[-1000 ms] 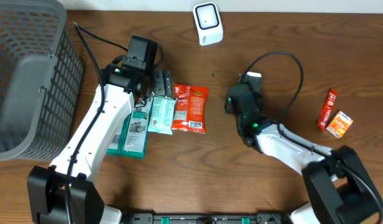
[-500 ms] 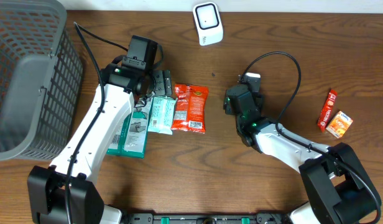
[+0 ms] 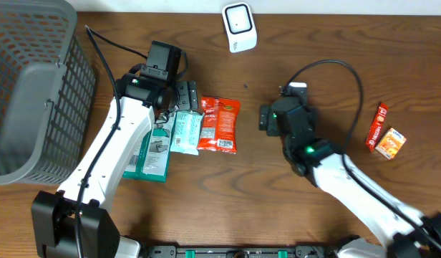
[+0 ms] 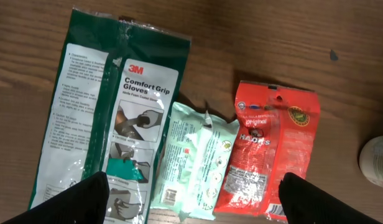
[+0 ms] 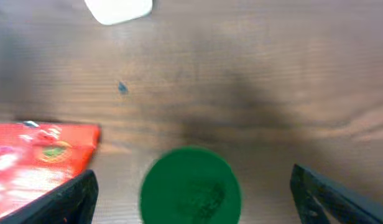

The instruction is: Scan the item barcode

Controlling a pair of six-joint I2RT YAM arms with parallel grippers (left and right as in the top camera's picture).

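Green and round, the item (image 5: 190, 183) fills the 6 o'clock edge of the right wrist view, seen from straight above on the wooden table (image 3: 278, 208). The right gripper (image 5: 191, 196) hovers above it. Its 2 fingers (image 5: 58, 202) show as dark tips at 8 o'clock and 4 o'clock, spread wide. The item sits midway between them with bare wood on both sides, so neither finger touches it.

From overhead the item is hidden under the right gripper's body, just right of the table's centre. The white scanner (image 3: 238, 27) stands at the table's 12 o'clock edge, at 11 o'clock from that gripper and well apart from it. The red packet (image 3: 219, 125) lies at 9 o'clock from the gripper, near but not touching.

The left gripper (image 4: 194, 199) hovers over 3 flat packs lying side by side: the green glove pack (image 4: 110, 118), the pale mint pack (image 4: 194, 162) and the red packet. Its fingertips sit in the 7 o'clock and 5 o'clock corners of the left wrist view, far apart, with nothing held.

The grey basket (image 3: 34, 86) fills the table's 9 o'clock side. At 3 o'clock a narrow red box (image 3: 379, 123) and an orange box (image 3: 391, 142) lie touching each other.
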